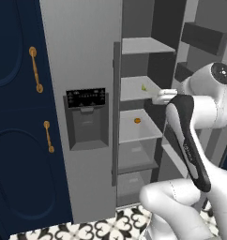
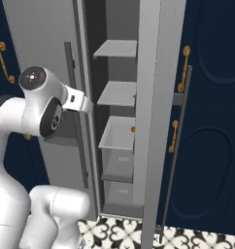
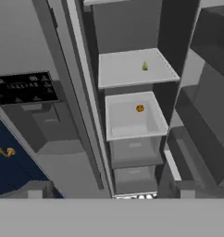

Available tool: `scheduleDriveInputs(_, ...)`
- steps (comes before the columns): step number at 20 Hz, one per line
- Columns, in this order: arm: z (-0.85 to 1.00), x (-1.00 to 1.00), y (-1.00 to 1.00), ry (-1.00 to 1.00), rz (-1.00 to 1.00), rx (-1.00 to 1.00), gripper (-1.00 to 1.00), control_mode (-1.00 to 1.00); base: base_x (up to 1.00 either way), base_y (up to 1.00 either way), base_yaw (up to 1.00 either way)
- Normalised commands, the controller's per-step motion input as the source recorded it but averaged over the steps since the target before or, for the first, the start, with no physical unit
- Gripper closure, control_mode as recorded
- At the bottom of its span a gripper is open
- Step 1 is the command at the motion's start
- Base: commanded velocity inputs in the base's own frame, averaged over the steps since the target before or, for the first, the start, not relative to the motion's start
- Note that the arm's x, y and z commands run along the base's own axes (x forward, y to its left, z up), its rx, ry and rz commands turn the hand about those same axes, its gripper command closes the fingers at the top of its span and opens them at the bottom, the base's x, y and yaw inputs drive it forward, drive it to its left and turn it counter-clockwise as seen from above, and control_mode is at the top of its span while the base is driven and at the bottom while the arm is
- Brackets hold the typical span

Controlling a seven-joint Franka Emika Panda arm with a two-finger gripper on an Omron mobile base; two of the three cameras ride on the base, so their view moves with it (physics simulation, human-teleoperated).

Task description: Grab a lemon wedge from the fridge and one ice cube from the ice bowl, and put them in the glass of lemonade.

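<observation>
The fridge is a tall grey unit with a black dispenser panel, and its right-hand door is swung open. The lemon wedge is a tiny yellow-green piece on the second shelf; the hand view shows the lemon wedge straight ahead on that shelf. My gripper is open, its fingertips wide apart and empty, held in front of the open compartment and short of the shelves. The white hand reaches toward the shelf edge at the wedge's height. The glass of lemonade and the ice bowl are out of view.
A small round orange item lies in the white bin one level below the wedge. Clear drawers sit under it. The open door with its bins stands on the right. Navy cabinets with brass handles flank the fridge.
</observation>
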Motion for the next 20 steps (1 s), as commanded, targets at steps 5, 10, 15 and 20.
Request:
scheduleDriveInputs(5,0.0,-0.8,0.72,0.2,0.21,0.0,-1.0,-1.0,0.0,0.0,0.0)
scheduleDriveInputs(10,0.0,-1.0,0.12,0.21,-0.02,-0.01,-1.0,-1.0,0.0,0.0,0.0)
scheduleDriveInputs(15,-0.04,-0.43,-0.3,0.19,-0.16,0.0,-1.0,-1.0,0.0,0.0,0.0)
scheduleDriveInputs(20,-0.24,-0.02,-0.3,0.16,-0.16,0.0,-1.0,-1.0,0.0,0.0,0.0)
